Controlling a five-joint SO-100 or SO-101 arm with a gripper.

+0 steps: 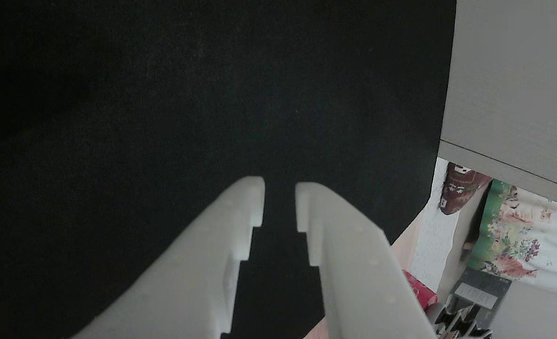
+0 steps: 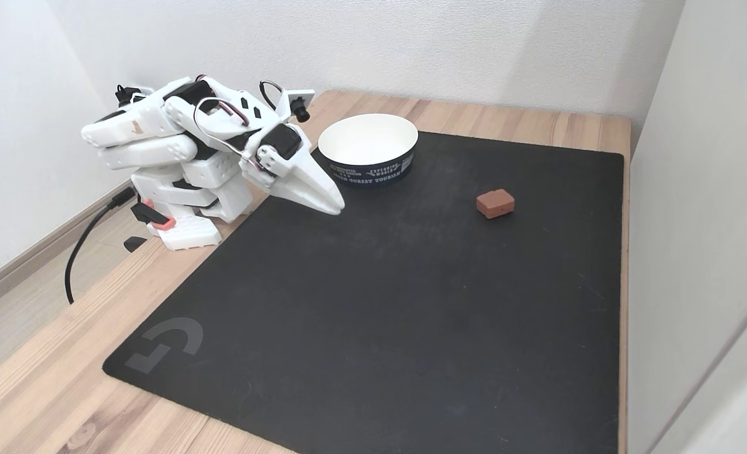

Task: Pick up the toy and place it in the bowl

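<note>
The toy (image 2: 495, 203), a small reddish-brown block, lies on the black mat (image 2: 411, 302) right of centre in the fixed view. The bowl (image 2: 368, 148), white inside with a dark printed outer wall, stands at the mat's far edge. My white arm is folded at the left, and the gripper (image 2: 334, 205) points down at the mat just in front of the bowl's left side, far left of the toy. In the other view the gripper (image 1: 280, 186) hangs over bare mat, its two white fingers a narrow gap apart with nothing between them.
The mat covers most of a wooden table (image 2: 45, 391). A pale wall panel (image 2: 695, 221) runs along the table's right edge. A black cable (image 2: 83, 243) trails off the left side by the arm's base. Below the table edge lie patterned cloth and clutter (image 1: 509, 235).
</note>
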